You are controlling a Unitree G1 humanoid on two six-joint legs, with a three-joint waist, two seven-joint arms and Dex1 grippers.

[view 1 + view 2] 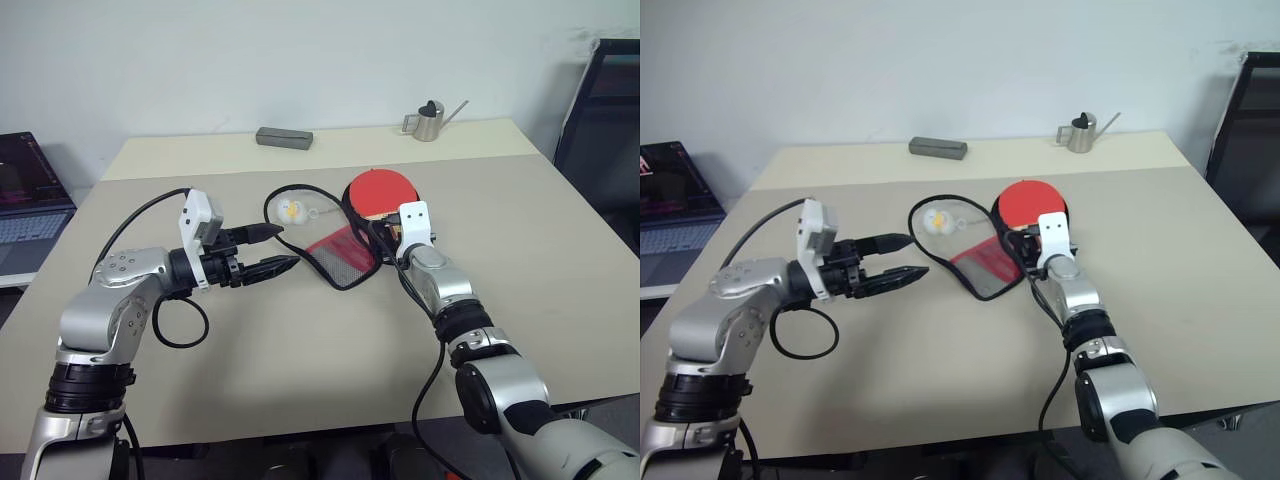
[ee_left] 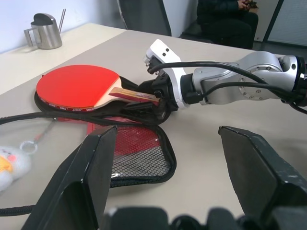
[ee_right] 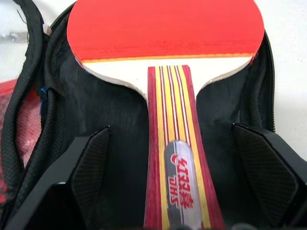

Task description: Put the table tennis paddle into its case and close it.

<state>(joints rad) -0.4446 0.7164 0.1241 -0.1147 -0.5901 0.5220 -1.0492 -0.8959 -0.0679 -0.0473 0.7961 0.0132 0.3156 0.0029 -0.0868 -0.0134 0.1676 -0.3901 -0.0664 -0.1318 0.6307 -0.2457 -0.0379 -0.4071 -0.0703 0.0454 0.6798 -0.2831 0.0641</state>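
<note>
On open case: red-faced paddle

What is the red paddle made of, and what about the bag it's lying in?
The table tennis paddle looks like wood with smooth matte red rubber on its face; the pale blade edge and striped handle show wood grain. Its case looks like soft fabric: black woven lining, a red flap with net-like mesh, and corded edging. The exact fibre can't be told.
</note>
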